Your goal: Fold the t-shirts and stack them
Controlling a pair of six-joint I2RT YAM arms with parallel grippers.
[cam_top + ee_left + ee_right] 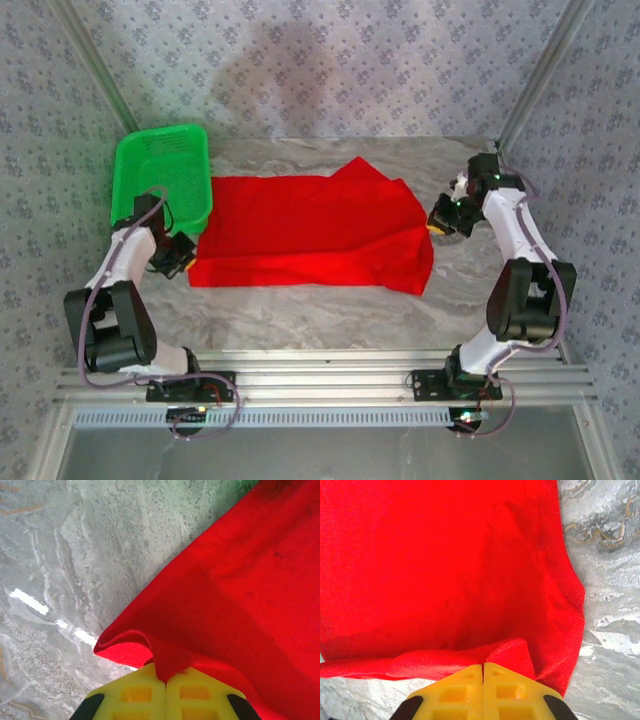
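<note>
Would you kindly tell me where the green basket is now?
Top view: the green basket sits far left, beside the left edge of the red t-shirt, just beyond the left hand.

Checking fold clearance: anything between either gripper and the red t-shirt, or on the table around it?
Nothing visible: the left gripper and the right gripper are each shut on an edge of the bright red cloth t-shirt. The green plastic mesh basket sits beside its far-left corner, not in the way.
</note>
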